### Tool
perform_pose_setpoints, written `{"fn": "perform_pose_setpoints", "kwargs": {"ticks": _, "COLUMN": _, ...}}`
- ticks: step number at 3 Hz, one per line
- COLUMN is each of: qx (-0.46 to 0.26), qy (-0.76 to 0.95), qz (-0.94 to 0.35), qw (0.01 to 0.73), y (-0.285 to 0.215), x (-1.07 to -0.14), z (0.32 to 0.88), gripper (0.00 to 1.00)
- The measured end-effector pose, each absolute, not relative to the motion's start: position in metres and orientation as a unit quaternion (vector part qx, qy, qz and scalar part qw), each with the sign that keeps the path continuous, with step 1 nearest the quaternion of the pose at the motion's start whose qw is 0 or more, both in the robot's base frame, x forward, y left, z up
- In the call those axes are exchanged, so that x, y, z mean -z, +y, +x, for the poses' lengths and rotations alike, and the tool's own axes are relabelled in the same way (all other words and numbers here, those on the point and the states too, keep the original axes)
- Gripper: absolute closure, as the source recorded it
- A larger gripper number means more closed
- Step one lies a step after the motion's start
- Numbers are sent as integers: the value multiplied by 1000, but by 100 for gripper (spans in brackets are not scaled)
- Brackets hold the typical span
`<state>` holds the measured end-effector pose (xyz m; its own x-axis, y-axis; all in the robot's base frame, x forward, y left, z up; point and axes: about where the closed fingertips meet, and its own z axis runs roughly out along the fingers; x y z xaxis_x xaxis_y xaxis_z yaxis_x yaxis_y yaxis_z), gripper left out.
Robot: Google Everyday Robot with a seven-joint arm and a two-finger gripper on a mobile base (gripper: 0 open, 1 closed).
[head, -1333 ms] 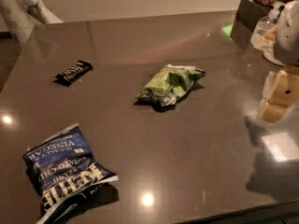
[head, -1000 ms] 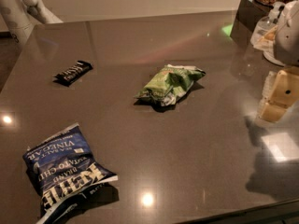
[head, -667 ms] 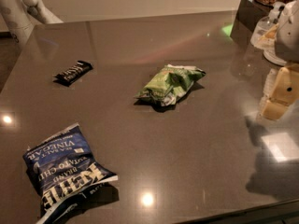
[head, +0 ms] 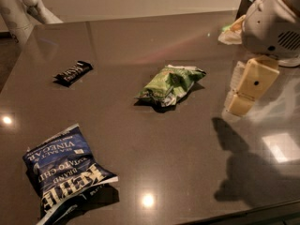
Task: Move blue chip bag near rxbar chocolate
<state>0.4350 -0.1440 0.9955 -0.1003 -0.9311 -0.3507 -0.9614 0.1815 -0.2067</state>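
The blue chip bag point(head: 65, 171) lies flat at the table's front left, its white "Kettle" lettering facing up. The rxbar chocolate point(head: 73, 72), a small black bar with white lettering, lies at the far left of the table, well behind the bag. My gripper point(head: 236, 104) hangs from the white arm point(head: 272, 22) at the right, above the table surface. It is far to the right of both the bag and the bar and holds nothing.
A green chip bag point(head: 171, 84) lies in the middle of the dark glossy table point(head: 140, 139), left of the gripper. A dark box sits at the back right. A white robot part point(head: 23, 3) stands beyond the far left corner.
The arm and gripper have moved left, further over the table and closer to the green chip bag. The bags and the bar have not moved.
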Motion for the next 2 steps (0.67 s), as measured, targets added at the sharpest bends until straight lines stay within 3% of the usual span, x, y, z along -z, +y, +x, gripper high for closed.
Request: {"fn": "perform_pose_setpoints", "kwargs": {"ticks": 2, "qx": -63, "qy": 682, "qz": -698, "qw": 208, "y": -37, "x": -976, "z": 418, "gripper": 0}}
